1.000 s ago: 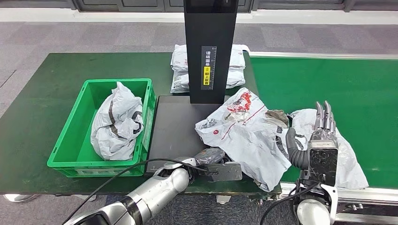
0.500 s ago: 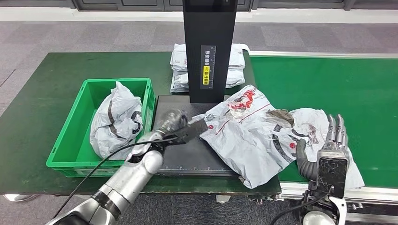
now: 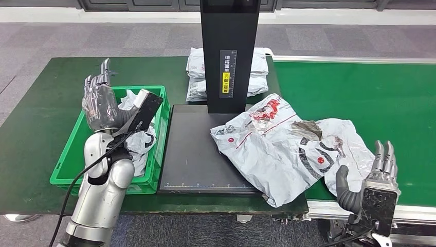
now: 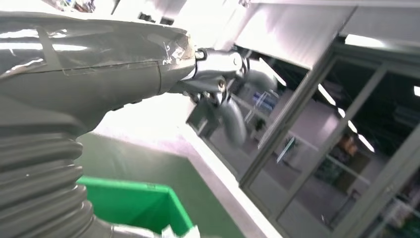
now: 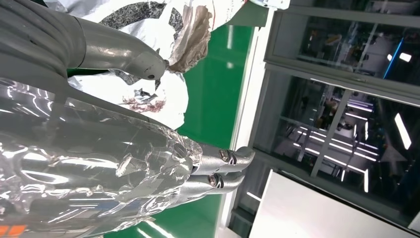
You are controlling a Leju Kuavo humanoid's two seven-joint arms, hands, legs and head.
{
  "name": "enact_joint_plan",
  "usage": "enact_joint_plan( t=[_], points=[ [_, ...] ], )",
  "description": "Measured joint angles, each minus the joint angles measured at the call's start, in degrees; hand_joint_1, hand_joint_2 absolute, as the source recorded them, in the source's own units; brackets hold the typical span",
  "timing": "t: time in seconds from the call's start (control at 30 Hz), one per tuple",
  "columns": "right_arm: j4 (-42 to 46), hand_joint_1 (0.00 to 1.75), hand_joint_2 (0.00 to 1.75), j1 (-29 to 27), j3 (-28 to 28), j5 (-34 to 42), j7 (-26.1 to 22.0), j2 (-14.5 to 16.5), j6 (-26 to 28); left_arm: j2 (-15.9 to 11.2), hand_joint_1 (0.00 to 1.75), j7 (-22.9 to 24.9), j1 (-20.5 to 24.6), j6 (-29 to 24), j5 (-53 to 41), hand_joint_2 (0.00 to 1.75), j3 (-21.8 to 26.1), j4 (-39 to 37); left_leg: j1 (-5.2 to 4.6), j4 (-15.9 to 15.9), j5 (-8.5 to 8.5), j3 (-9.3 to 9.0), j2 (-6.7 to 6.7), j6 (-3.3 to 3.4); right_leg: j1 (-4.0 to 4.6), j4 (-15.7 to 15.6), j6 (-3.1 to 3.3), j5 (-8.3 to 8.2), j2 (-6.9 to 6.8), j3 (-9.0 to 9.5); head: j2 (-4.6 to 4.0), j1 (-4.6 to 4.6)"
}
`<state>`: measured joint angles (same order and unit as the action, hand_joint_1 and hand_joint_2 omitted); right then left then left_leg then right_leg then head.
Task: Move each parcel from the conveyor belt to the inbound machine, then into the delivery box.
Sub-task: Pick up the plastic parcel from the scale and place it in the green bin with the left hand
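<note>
Now the white parcel [image 3: 277,149] lies just beside the open-fingered right hand [image 3: 378,180].

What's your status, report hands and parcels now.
Left hand open, raised over green box. Right hand open, near belt edge. One parcel boxed; one half on machine plate, another on belt. No obstruction.

Green crate [image 3: 69,164]; white parcel [image 3: 272,154] w/ red-black print; black scanner [image 3: 229,51].
</note>
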<state>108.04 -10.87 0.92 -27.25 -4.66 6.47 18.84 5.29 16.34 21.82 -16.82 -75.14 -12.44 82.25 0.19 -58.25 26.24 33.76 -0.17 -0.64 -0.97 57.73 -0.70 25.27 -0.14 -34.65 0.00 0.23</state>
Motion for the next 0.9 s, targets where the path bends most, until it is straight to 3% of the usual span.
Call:
enact_joint_plan(
  t=[0.1,0.13,0.27,0.33,0.43,0.57,0.9],
  points=[
    [0.0,0.00,1.75,0.0,0.0,0.6,-0.2,0.0,0.0,0.0,0.00,-2.8,0.0,2.8,0.1,0.00,-0.1,0.4,0.00,0.0,0.00,-0.01,-0.01,0.00,0.00,0.0,0.00,0.00,-0.01,0.00,0.00,0.00],
    [0.0,0.00,1.75,0.0,0.0,0.9,-0.4,0.0,0.0,0.2,0.00,-4.3,0.0,4.6,1.0,0.00,-0.4,0.4,-0.01,0.0,0.00,-0.02,0.00,0.00,0.00,0.0,0.00,0.00,-0.01,0.00,0.00,-0.01],
    [-0.1,0.00,1.75,0.6,0.0,1.7,-1.0,-0.1,-0.8,0.8,0.00,-10.9,0.4,14.5,6.3,1.75,-4.3,-1.2,-0.02,0.0,0.00,-0.01,-0.01,0.00,-0.02,0.0,-0.01,-0.01,0.00,0.00,0.00,-0.01],
    [-0.4,0.00,1.75,1.3,0.0,2.0,-1.1,-0.1,-1.3,1.2,0.00,-13.8,1.1,19.4,8.7,1.75,-7.8,-3.3,-0.04,0.0,0.00,-0.01,-0.01,0.00,-0.03,0.0,-0.02,-0.02,0.01,-0.01,0.00,0.00],
    [-0.9,0.00,1.75,2.5,0.0,2.5,-1.1,-0.2,-1.7,1.8,0.00,-16.2,2.6,22.6,11.5,1.75,-13.5,-7.6,-0.05,0.0,0.00,-0.01,0.00,0.00,-0.05,0.0,-0.03,-0.03,0.02,-0.01,0.00,0.00],
    [-1.2,0.00,1.75,3.1,0.0,2.7,-1.0,-0.2,-1.6,2.7,0.00,-17.3,3.6,23.6,13.0,1.75,-18.9,-12.2,-0.05,0.0,0.01,-0.01,0.00,0.00,-0.04,0.0,-0.03,-0.03,0.03,-0.03,0.00,-0.01],
    [-1.2,0.00,1.75,3.0,0.0,3.1,-0.8,-0.2,-1.9,5.1,0.00,-19.6,6.3,26.4,14.7,1.75,-26.2,-19.4,-0.04,0.0,0.01,0.01,0.03,0.00,-0.04,0.0,-0.02,-0.02,0.08,-0.06,0.00,-0.01]
  ],
)
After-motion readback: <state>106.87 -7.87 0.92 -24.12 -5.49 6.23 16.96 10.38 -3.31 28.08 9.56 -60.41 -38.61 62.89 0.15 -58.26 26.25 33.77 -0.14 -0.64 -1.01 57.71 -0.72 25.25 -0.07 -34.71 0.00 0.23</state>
